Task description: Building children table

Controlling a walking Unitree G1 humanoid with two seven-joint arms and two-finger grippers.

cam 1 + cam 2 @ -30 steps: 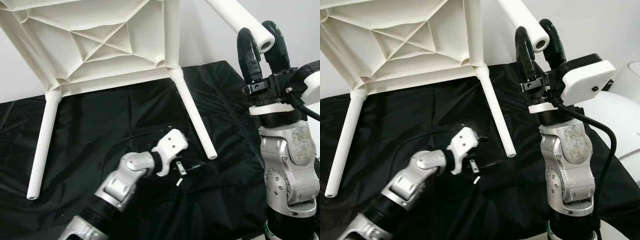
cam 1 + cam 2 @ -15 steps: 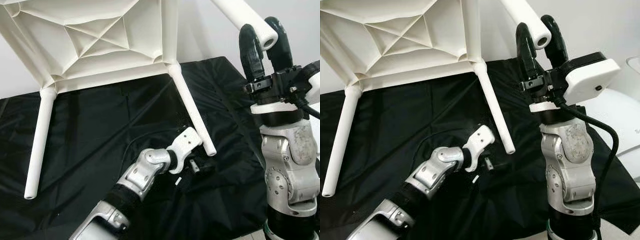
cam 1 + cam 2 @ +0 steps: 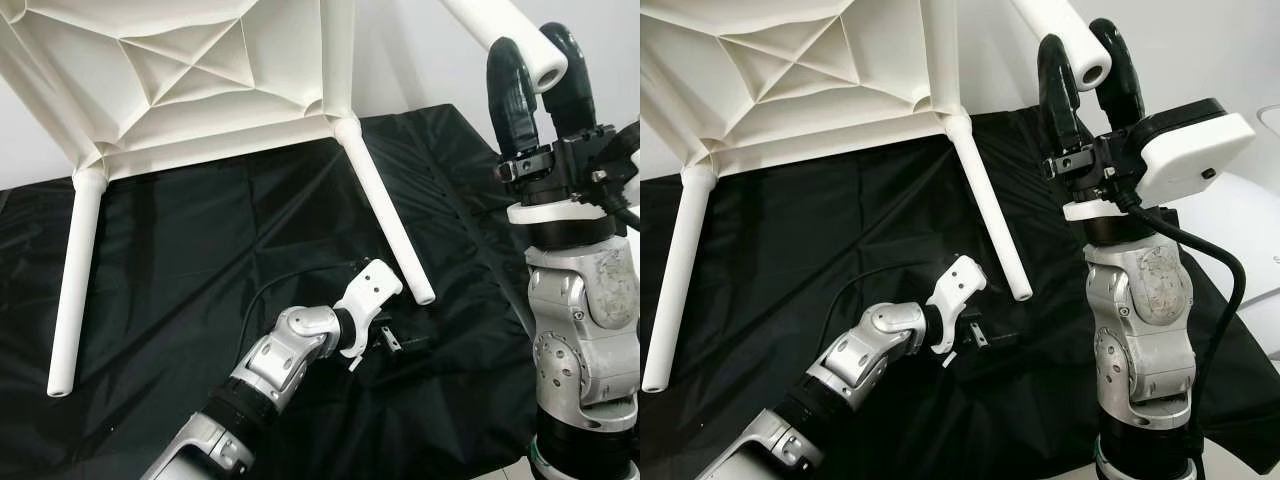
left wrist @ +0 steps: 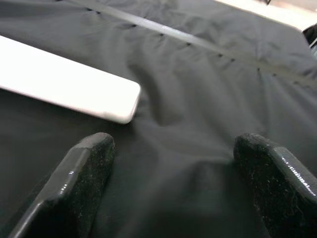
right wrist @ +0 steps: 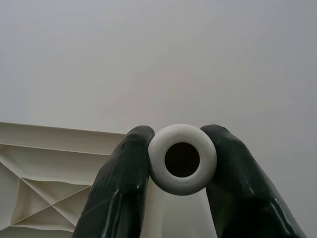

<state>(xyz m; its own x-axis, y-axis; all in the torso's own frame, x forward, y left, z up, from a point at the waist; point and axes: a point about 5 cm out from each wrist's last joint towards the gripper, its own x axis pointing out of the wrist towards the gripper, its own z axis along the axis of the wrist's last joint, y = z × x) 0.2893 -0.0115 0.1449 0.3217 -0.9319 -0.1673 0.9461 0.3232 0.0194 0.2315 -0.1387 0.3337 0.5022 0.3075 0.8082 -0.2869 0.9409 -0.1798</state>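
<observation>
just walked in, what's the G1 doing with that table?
It is assembling a white plastic children's table, which is tipped up with its ribbed underside facing the camera. The right gripper is raised and shut on the hollow end of one table leg, fingers on either side. Two other legs reach down toward the black cloth. The left gripper is low over the cloth, open and holding nothing, near the tip of the middle leg.
</observation>
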